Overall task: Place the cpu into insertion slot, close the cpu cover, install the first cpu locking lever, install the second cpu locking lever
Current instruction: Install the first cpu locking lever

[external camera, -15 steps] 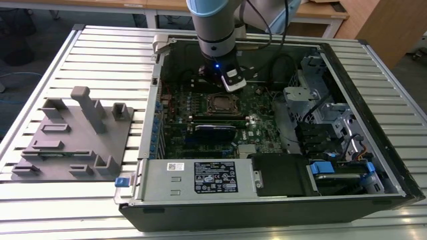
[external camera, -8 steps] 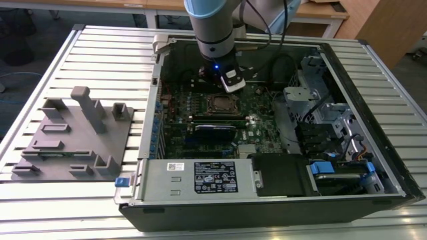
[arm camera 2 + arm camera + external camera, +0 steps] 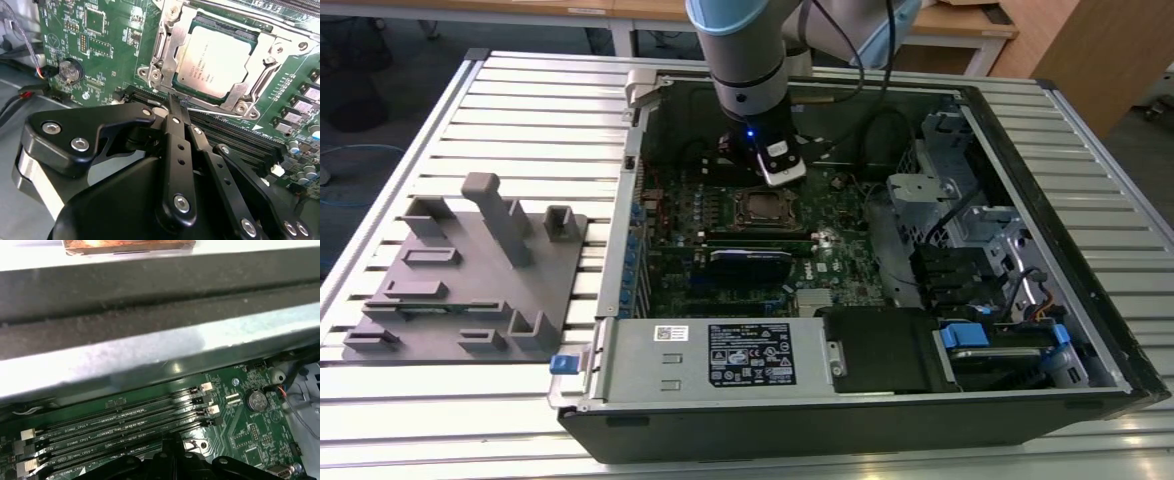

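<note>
Inside the open computer case [image 3: 854, 425], the cpu [image 3: 215, 57] lies flat in the insertion slot [image 3: 229, 27], silver top up. Its edges are square with the socket and parallel to the long memory slots [image 3: 240, 142] alongside. The cpu cover [image 3: 175, 50] lies down around it. Just beside it, the gripper [image 3: 176, 102] has its black fingers drawn together, tips at a thin silvery locking lever [image 3: 215, 111] between socket and memory slots; whether they pinch it I cannot tell. A coin battery [image 3: 70, 71] sits apart on the green board [image 3: 120, 30].

Grey arm [image 3: 747, 75], blue joint cap [image 3: 720, 14], black pincer [image 3: 173, 102], silver screws [image 3: 181, 202].
</note>
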`<state>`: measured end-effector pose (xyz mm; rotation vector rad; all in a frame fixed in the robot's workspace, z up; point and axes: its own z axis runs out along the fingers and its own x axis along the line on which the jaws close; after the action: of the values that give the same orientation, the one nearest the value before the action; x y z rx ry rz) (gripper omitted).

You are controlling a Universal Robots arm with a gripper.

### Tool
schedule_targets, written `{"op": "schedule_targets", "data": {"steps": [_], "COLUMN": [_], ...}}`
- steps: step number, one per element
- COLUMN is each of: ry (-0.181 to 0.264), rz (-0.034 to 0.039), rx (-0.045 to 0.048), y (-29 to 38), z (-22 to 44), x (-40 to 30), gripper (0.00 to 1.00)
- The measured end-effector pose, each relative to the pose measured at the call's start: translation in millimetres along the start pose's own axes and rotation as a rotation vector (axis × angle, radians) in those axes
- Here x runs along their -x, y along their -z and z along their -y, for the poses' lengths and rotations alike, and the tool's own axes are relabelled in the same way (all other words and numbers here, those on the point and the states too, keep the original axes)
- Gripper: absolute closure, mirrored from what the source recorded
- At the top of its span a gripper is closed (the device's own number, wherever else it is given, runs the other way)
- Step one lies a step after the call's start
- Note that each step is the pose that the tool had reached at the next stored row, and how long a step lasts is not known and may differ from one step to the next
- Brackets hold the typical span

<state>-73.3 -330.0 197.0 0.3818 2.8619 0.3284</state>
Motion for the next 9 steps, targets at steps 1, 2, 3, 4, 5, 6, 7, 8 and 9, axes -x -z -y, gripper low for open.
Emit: {"op": "schedule_targets", "data": {"steps": [1,2,3,4,5,6,7,8,9], "ry": [-0.001,-0.001,-0.001,-0.002,-0.002,-0.003,-0.005,-0.007,-0.010], "rz": [0.0001,0.0002,0.0003,0.0004,0.0005,0.0007,0.0009,0.0009,0.0008], "rx": [-0.0003,-0.0004,-0.0004,-0.0004,-0.0004,-0.0005,-0.0001,0.0014,0.0031], "y": [0.0,0.0,0.0,0.0,0.1,0.3,0.6,0.7,0.9], "z": [0.0,0.0,0.0,0.0,0.0,0.1,0.1,0.2,0.2], "x": [0.0,0.0,0.0,0.0,-0.4,-1.2,-2.1,-3.0,-3.6], "gripper": [0.89,0.89,0.89,0.89,0.89,0.89,0.89,0.89,0.89]}}
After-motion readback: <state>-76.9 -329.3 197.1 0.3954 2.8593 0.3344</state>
